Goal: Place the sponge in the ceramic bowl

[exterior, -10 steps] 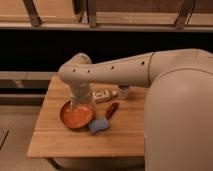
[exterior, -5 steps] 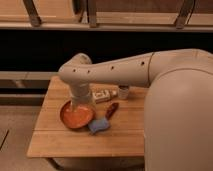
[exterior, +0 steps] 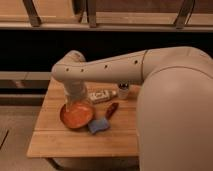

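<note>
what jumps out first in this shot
The big pale robot arm stretches from the right across the wooden table, with its gripper hanging over the orange ceramic bowl. The blue sponge lies on the table beside the bowl's near right edge.

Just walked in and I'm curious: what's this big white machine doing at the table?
A robot arm reaches over the wooden table, its gripper hanging over the ceramic bowl. The blue sponge lies on the table by the bowl's rim, not yet inside. A red utensil lies beside them.
</note>
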`<state>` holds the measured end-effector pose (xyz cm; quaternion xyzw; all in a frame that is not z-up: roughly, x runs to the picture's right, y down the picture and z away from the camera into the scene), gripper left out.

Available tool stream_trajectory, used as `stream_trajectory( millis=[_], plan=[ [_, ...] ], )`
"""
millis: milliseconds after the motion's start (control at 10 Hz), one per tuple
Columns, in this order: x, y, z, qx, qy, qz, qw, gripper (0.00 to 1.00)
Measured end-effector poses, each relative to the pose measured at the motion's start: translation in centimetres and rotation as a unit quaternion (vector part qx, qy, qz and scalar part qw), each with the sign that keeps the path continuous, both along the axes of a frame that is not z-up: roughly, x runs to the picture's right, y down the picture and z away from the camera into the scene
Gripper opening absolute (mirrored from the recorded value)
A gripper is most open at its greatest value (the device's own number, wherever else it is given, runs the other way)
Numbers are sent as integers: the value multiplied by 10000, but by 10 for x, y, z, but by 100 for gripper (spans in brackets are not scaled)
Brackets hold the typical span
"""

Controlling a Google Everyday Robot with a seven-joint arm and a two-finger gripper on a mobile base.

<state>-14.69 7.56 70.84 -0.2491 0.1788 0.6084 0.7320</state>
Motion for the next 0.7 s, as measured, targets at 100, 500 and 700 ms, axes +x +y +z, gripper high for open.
stream_trajectory(
  millis=[100,500,700],
  plan=[
    [-30,-2,3,147,-510,-179,9984,65],
    [-8,18,33,-51,-895,408,9951,65],
    [34,23,53,-217,-562,607,9963,65]
  ],
)
